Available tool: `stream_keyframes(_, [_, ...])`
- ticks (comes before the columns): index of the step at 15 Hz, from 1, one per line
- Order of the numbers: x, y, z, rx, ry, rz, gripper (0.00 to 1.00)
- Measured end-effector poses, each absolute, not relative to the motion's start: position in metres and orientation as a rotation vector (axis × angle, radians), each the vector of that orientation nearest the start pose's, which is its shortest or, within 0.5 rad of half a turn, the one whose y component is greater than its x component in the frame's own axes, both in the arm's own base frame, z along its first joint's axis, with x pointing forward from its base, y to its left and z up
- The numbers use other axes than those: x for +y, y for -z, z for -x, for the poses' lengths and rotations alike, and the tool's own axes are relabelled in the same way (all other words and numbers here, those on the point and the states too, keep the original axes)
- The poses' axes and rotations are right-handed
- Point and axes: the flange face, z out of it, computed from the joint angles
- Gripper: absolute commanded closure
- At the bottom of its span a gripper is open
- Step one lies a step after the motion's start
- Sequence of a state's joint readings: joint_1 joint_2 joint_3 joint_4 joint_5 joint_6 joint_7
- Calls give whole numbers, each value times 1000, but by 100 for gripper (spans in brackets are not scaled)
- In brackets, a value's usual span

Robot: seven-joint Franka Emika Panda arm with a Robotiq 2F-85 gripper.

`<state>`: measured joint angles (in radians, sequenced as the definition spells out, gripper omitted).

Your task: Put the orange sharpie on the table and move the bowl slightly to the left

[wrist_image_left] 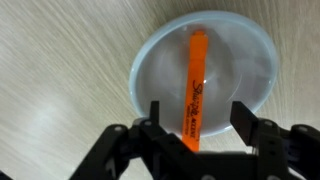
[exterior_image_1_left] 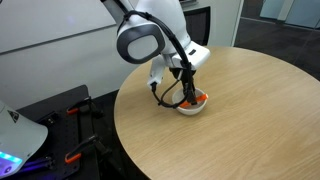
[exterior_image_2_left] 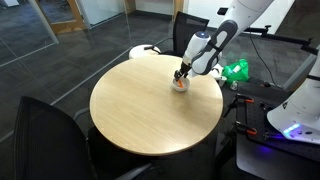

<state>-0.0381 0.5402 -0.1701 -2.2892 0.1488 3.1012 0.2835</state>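
The orange sharpie (wrist_image_left: pixel 195 85) lies across the white bowl (wrist_image_left: pixel 245 70), one end sticking out over the rim toward my gripper. The bowl stands on the round wood-grain table (wrist_image_left: pixel 60 60). My gripper (wrist_image_left: pixel 198 118) hangs just above the bowl, its fingers open on either side of the sharpie's near end and not touching it. In both exterior views the gripper (exterior_image_1_left: pixel 186 93) (exterior_image_2_left: pixel 181 76) is low over the bowl (exterior_image_1_left: pixel 193 107) (exterior_image_2_left: pixel 180 86), near the table's (exterior_image_1_left: pixel 240 110) (exterior_image_2_left: pixel 150 105) edge closest to the robot. The sharpie shows as an orange spot (exterior_image_1_left: pixel 200 99).
Dark chairs (exterior_image_2_left: pixel 45 130) stand round the table. A black cart (exterior_image_1_left: pixel 60 120) sits under the robot base. A green object (exterior_image_2_left: pixel 238 70) lies behind the arm.
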Motion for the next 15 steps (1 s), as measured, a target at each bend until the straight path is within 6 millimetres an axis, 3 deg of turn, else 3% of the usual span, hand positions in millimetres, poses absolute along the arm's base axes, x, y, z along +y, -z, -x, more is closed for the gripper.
stream_keyframes(3, [-127, -138, -535, 930, 450, 3018, 39])
stream_keyframes(4, [-127, -136, -537, 927, 449, 3019, 47])
stream_keyframes(5, [-127, -134, -539, 925, 450, 3021, 61])
stream_keyframes(10, [-124, -127, -547, 909, 453, 3028, 96])
stream_keyframes(11, [-123, -127, -548, 906, 454, 3028, 100])
stream_keyframes(12, [-122, -127, -548, 904, 456, 3029, 95])
stream_keyframes(15, [-119, -128, -549, 892, 458, 3033, 95])
